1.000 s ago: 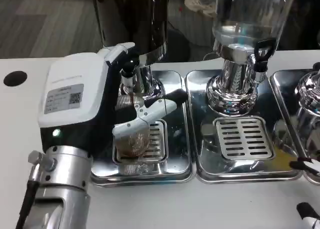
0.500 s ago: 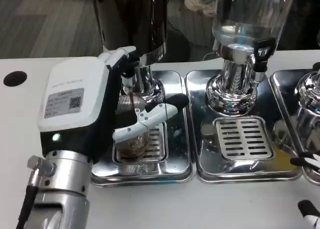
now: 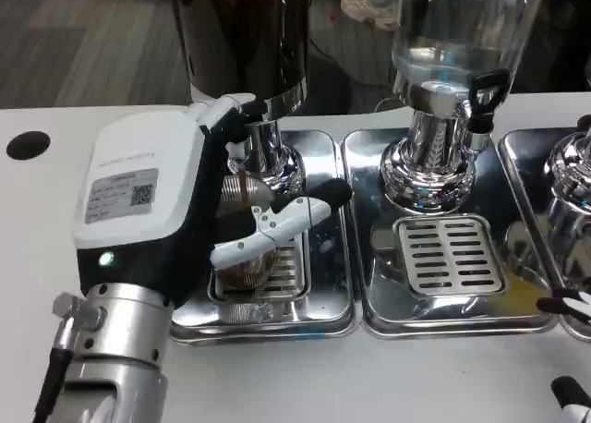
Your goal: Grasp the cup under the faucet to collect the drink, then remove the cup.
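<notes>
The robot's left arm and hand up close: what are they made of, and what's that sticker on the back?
The left hand has a broad white plastic back over a black body, with white and black fingers. A grey label with a small QR code sits on the back, and a green light glows below it. The ribbed silver metal forearm carries a thin dark cable along its side.

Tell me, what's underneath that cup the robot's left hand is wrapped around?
A slotted metal grate in a shiny steel tray shows beside the cup. The left hand covers part of the cup.
</notes>
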Robot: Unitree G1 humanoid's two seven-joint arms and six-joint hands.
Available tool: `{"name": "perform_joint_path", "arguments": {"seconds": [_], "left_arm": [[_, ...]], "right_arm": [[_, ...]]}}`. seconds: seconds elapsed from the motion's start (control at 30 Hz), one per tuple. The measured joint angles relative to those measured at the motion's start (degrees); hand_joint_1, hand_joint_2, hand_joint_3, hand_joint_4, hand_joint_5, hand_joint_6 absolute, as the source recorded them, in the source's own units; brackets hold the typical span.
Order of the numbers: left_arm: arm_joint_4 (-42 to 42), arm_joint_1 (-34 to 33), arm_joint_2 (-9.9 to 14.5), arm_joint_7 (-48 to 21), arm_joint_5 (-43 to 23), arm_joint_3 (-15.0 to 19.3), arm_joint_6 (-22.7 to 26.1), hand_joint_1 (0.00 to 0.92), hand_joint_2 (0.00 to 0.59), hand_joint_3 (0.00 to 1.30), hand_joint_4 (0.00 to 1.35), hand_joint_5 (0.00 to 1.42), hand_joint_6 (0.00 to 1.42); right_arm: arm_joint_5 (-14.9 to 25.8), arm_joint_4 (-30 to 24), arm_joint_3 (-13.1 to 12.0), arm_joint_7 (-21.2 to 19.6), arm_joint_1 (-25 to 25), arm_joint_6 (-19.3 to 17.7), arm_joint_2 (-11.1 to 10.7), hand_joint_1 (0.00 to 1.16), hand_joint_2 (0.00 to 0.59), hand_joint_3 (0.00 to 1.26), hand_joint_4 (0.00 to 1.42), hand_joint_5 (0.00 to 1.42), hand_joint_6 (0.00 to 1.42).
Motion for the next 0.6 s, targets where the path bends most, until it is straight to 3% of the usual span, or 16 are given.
{"name": "perform_joint_path", "arguments": {"seconds": [0.43,0.6], "left_arm": [[0.0,0.0,0.0,0.0,0.0,0.0,0.0,0.029,0.052,0.36,0.32,0.67,0.89],[0.0,0.0,0.0,0.2,-0.1,0.2,0.0,0.029,0.052,0.32,0.26,0.64,0.89]], "right_arm": [[0.0,0.0,0.0,0.0,0.1,0.0,0.0,0.47,0.371,0.22,0.12,0.07,0.0],[0.1,0.0,0.0,0.0,0.1,0.0,0.0,0.47,0.371,0.22,0.12,0.07,0.0]]}}
